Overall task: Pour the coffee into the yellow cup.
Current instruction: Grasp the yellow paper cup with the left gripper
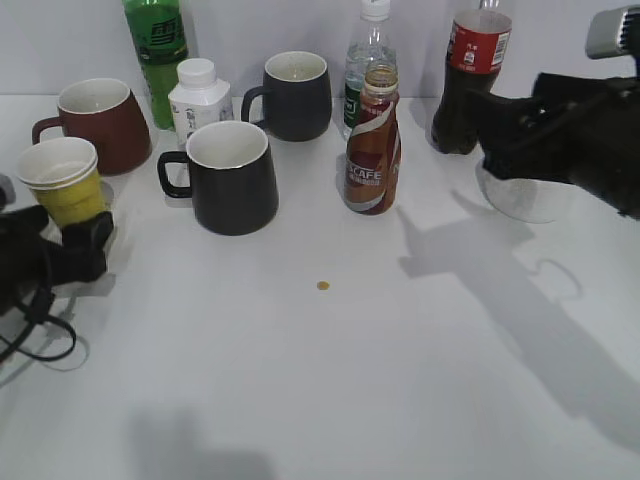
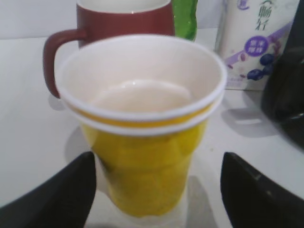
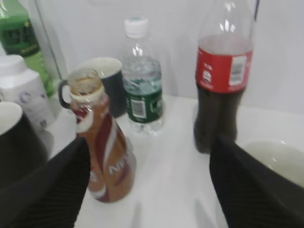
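Note:
The coffee bottle (image 1: 373,150), curvy with a brown, red and white swirl label and no cap, stands upright mid-table; it also shows in the right wrist view (image 3: 102,142). The yellow cup (image 1: 65,180) stands at the far left, white inside, and fills the left wrist view (image 2: 142,128). My left gripper (image 2: 156,190) is open, its fingers either side of the cup's base without touching; in the exterior view it (image 1: 75,245) sits just in front of the cup. My right gripper (image 3: 149,190) is open and empty, in the air right of the coffee (image 1: 500,130).
A dark red mug (image 1: 100,120), two black mugs (image 1: 230,175) (image 1: 295,95), a small white bottle (image 1: 198,95), a green bottle (image 1: 157,50), a water bottle (image 1: 368,60) and a cola bottle (image 1: 470,80) crowd the back. A white bowl (image 1: 525,195) sits under the right arm. A small yellow speck (image 1: 323,286) lies mid-table.

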